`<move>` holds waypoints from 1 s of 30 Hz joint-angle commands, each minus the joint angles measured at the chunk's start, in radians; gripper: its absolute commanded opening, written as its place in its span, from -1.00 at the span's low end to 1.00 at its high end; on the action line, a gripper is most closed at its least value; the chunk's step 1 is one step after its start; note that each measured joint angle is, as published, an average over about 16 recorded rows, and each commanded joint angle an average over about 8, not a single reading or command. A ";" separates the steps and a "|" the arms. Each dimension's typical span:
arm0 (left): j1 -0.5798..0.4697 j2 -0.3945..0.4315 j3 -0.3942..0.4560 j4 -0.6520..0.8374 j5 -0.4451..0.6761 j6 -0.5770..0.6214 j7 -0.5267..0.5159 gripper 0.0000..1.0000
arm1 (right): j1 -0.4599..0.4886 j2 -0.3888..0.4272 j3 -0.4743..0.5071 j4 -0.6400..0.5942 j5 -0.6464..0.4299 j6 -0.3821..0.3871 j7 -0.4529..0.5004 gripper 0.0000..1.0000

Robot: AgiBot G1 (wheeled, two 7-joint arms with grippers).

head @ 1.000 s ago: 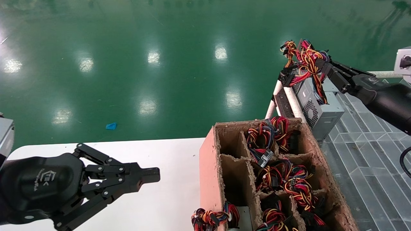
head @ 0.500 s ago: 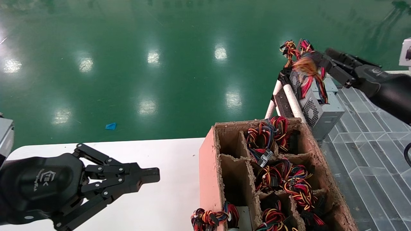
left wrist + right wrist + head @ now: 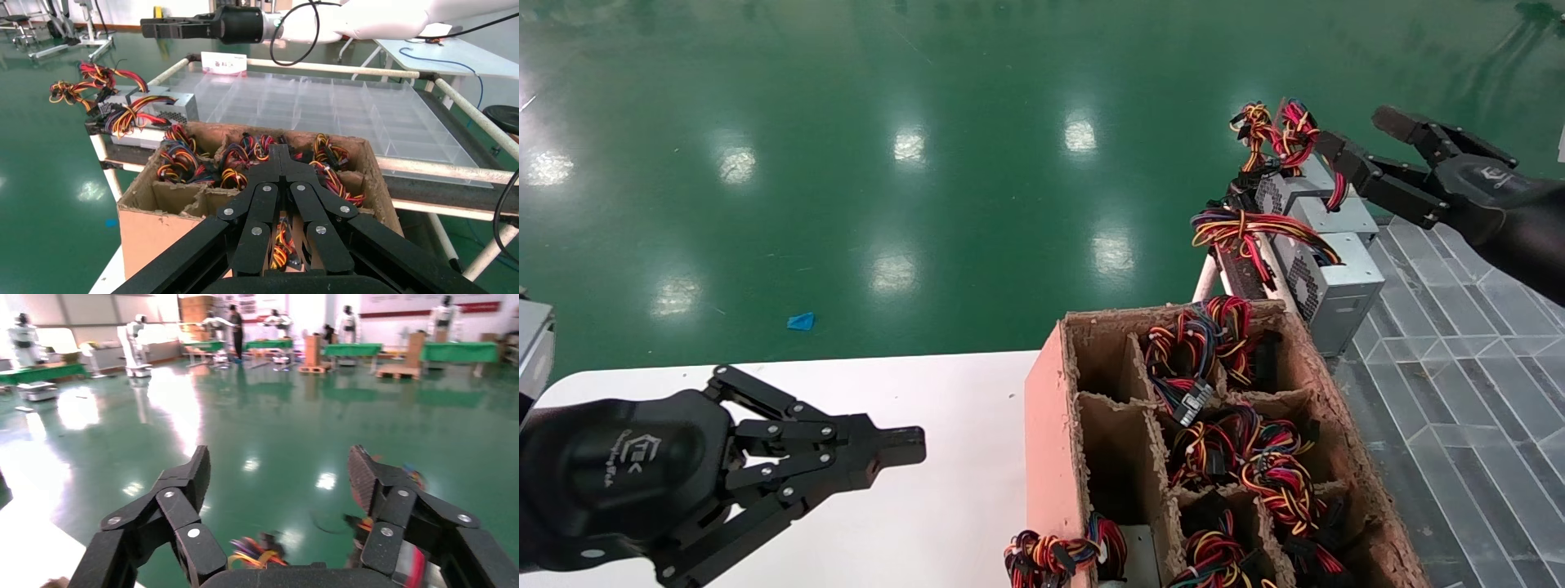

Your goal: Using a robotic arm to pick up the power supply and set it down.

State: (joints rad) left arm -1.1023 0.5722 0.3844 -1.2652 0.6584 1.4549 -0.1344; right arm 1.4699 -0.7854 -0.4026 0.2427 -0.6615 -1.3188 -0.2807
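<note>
My right gripper (image 3: pixel 1361 139) hangs released above the power supply (image 3: pixel 1324 273), now resting on the rack; left gripper (image 3: pixel 903 447) idles, clenched.

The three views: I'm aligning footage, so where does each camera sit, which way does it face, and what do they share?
Head view: looks forward and down at the cardboard box and white table; both grippers show, left gripper shut, right gripper open.
Left wrist view: looks past its gripper at the box.
Right wrist view: looks over its open gripper at green floor.
Shared by head and left wrist views: the power supply.
</note>
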 commanded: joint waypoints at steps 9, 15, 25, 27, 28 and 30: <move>0.000 0.000 0.000 0.000 0.000 0.000 0.000 0.60 | -0.066 0.030 0.021 0.178 -0.012 -0.031 0.080 1.00; 0.000 0.000 0.000 0.000 0.000 0.000 0.000 1.00 | -0.109 0.048 0.034 0.291 -0.019 -0.050 0.130 1.00; 0.000 0.000 0.000 0.000 0.000 0.000 0.000 1.00 | -0.181 0.080 0.056 0.479 -0.032 -0.082 0.215 1.00; 0.000 0.000 0.000 0.000 0.000 0.000 0.000 1.00 | -0.195 0.086 0.061 0.517 -0.034 -0.088 0.232 1.00; 0.000 0.000 0.000 0.000 0.000 0.000 0.000 1.00 | -0.203 0.090 0.063 0.536 -0.035 -0.091 0.241 1.00; 0.000 0.000 0.000 0.000 0.000 0.000 0.000 1.00 | -0.217 0.096 0.068 0.573 -0.038 -0.098 0.258 1.00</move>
State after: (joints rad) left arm -1.1024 0.5721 0.3846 -1.2652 0.6582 1.4548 -0.1343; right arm 1.2530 -0.6897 -0.3349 0.8159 -0.6994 -1.4165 -0.0231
